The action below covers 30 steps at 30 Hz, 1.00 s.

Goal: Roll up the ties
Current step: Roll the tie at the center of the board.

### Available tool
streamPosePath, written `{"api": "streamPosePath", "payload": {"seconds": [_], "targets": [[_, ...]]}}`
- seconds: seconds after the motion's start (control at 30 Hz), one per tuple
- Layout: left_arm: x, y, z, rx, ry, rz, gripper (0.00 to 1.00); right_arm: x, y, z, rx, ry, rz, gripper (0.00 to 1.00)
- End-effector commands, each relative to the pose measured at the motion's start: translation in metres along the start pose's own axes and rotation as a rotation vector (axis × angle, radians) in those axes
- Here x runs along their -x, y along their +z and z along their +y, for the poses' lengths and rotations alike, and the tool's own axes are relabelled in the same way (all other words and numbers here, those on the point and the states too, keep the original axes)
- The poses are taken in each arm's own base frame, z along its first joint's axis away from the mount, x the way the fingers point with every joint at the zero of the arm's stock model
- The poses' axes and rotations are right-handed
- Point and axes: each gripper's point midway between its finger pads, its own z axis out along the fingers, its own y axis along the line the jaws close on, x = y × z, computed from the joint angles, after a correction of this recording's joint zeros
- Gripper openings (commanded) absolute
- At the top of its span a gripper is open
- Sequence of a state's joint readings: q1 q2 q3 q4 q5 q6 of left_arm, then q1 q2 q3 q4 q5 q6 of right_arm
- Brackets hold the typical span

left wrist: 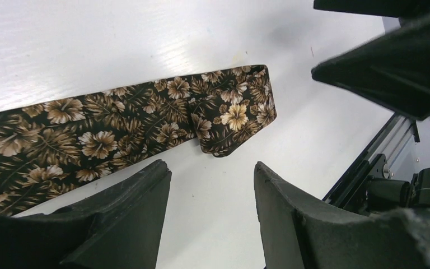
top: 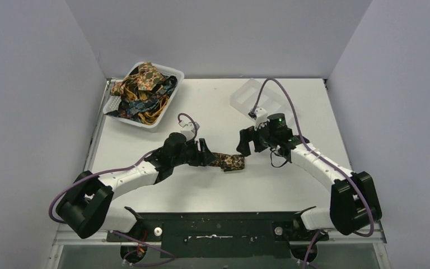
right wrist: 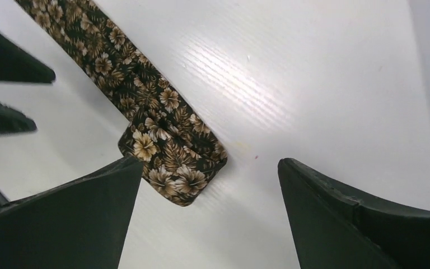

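floral woven tie (left wrist: 145, 120), end folded flat

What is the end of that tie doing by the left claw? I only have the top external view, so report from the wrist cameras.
Observer: The brown floral tie has its end folded back over itself, lying flat on the table.
Operator: Check the left claw. Tell me if it's gripping.
Observer: No. The left claw is open, with nothing between its fingers; the tie lies beyond them.
Operator: Now the right one.
Observer: The right claw is open and empty, aimed at the folded end.
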<state>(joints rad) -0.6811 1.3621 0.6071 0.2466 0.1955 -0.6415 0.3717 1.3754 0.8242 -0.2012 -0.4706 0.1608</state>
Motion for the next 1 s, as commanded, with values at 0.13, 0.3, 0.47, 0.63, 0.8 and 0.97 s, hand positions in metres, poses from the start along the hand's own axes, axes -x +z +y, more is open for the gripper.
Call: {"api": "streamPosePath", "payload": {"seconds": [0.13, 0.3, 0.47, 0.63, 0.8, 0.97], "targets": [[0.025, -0.024, -0.002, -0.045, 0.023, -0.066, 0.55, 0.002, -0.005, 0.032, 0.192, -1.015, 0.001, 1.00], [0.026, -0.039, 0.007, -0.044, 0.002, -0.091, 0.54, -0.012, 0.004, 0.051, 0.345, -1.036, 0.049, 1.00], [0.032, -0.050, 0.015, -0.035, -0.021, -0.126, 0.55, -0.018, 0.025, 0.054, 0.368, -1.013, 0.048, 1.00], [0.036, -0.056, 0.020, -0.013, -0.027, -0.140, 0.55, -0.023, 0.044, 0.050, 0.375, -0.986, 0.067, 1.00], [0.037, -0.058, 0.022, -0.005, -0.031, -0.144, 0.54, -0.031, 0.059, 0.043, 0.364, -0.979, 0.093, 1.00], [0.036, -0.057, 0.025, 0.004, -0.035, -0.142, 0.54, -0.030, 0.073, 0.039, 0.323, -0.945, 0.083, 1.00]]}}
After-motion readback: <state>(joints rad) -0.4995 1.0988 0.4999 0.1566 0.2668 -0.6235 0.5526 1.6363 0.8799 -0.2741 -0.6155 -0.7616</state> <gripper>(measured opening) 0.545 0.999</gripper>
